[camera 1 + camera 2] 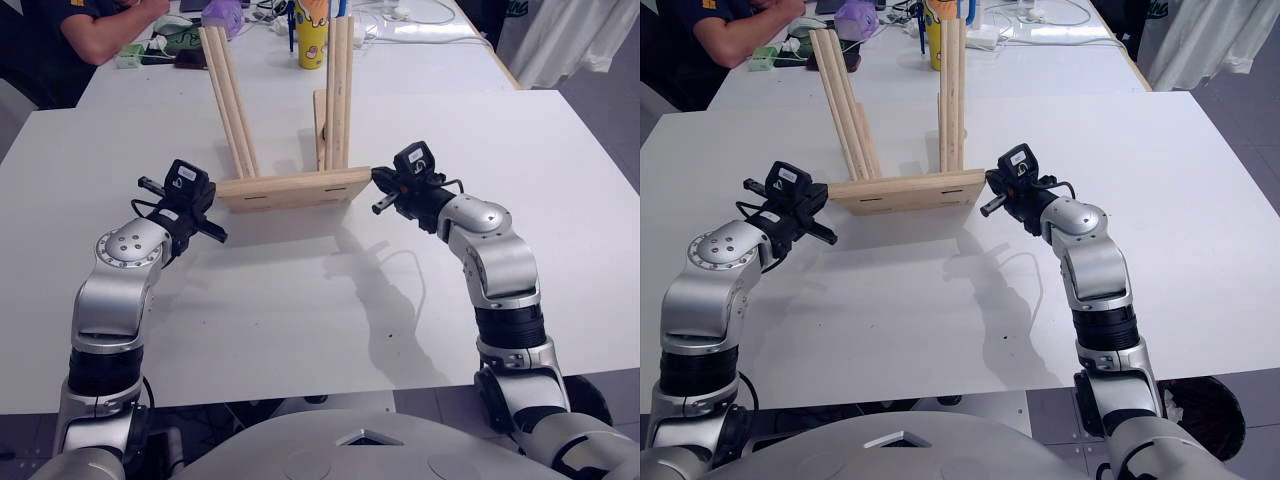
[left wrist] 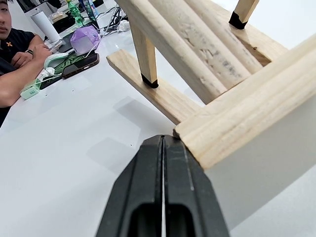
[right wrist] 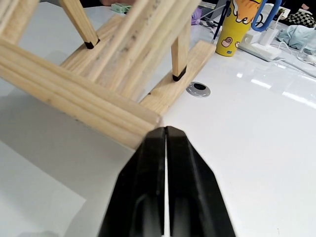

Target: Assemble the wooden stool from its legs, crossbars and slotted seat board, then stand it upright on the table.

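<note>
Both arms bend inward, left claw (image 1: 208,200) and right claw (image 1: 380,178) pinched closed and empty, tips at opposite ends of the seat board (image 1: 293,188). White table (image 1: 300,320) spreads wide on the robot's side.

Head pair looking forward-down, wrist cameras close, all sharing stool (image 1: 290,188)

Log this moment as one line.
stool: looks assembled, on its side, not upright | left gripper: shut, at seat board left end | right gripper: shut, at right end
</note>
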